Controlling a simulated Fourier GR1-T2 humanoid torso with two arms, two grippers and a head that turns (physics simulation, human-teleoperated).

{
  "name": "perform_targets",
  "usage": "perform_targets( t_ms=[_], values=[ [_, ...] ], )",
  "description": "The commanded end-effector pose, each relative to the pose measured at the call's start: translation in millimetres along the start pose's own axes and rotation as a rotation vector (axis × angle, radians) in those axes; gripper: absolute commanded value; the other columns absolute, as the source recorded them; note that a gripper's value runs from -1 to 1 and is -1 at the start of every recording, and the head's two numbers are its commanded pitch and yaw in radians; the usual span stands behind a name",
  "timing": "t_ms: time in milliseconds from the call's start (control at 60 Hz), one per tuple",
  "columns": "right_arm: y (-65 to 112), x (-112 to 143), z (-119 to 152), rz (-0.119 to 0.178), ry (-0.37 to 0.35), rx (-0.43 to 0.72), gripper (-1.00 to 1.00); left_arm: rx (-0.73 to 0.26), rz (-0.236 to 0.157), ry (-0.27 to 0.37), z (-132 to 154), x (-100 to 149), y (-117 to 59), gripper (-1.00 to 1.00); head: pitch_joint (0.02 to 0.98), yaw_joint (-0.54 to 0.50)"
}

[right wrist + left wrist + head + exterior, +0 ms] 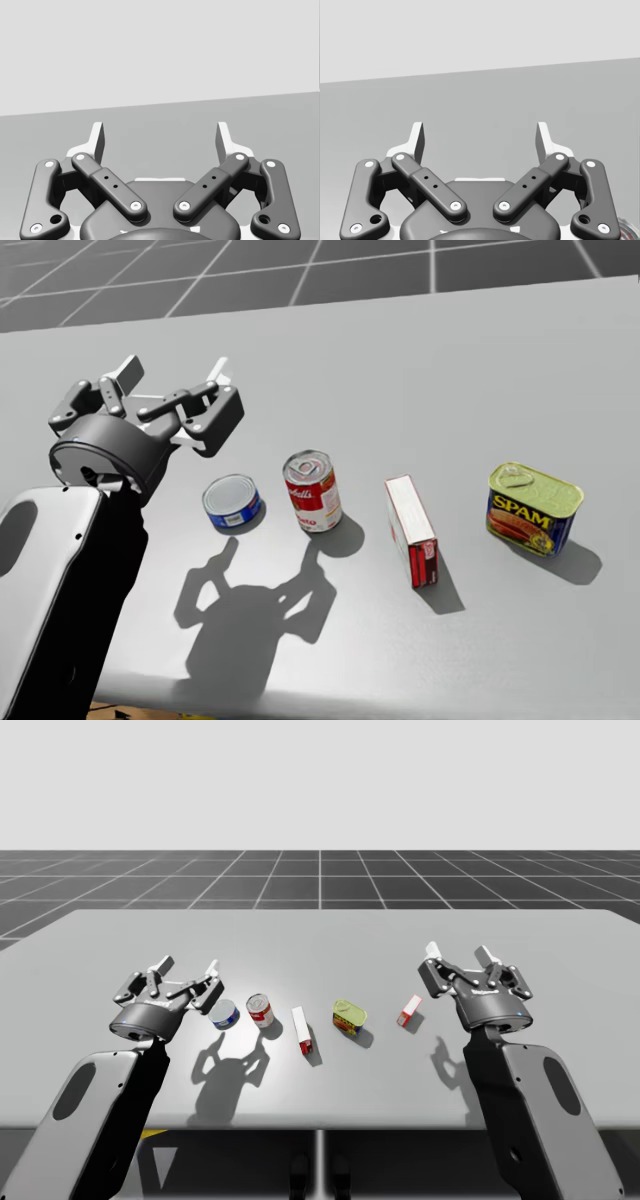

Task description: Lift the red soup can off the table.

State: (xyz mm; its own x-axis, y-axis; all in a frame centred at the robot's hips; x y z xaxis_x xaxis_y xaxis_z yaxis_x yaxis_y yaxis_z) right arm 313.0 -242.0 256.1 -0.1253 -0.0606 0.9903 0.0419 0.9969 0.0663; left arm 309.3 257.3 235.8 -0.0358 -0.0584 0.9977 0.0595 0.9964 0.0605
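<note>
From the high view, the red soup can (260, 1011) stands upright on the table (330, 935), untouched, with a flat blue can (225, 1014) just beside it on one side and a red and white box (301, 1030) near it on the other. My left gripper (186, 966) hovers above the table just beyond the blue can. My right gripper (458, 953) hangs well apart, past a yellow rectangular tin (349, 1017) and a small red box (409, 1011). In the head view, the left gripper (172, 370) sits up and off to the side of the soup can (313, 490), with the blue can (233, 502) between them. Each wrist view shows its own gripper, left (480, 137) and right (160, 137), spread wide around bare table, holding nothing. I judge this to be the approach: next, the left gripper should clear the blue can, straddle the soup can, and close.
</note>
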Motion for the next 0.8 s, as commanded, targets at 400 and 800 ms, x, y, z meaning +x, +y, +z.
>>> perform_targets(
  t_ms=[400, 800],
  values=[
    [-0.1, -2.9, -0.9, 0.016, 0.004, -0.012, -1.0, -0.225, 0.061, 0.071, 29.4, 26.1, -19.9, -1.0, 0.8, 0.25],
    [-2.4, -2.0, -1.1, 0.004, 0.007, -0.018, -1.0, -0.426, -0.016, 0.197, 58.0, -3.2, -14.8, -1.0, 0.797, 0.25]
  ],
)
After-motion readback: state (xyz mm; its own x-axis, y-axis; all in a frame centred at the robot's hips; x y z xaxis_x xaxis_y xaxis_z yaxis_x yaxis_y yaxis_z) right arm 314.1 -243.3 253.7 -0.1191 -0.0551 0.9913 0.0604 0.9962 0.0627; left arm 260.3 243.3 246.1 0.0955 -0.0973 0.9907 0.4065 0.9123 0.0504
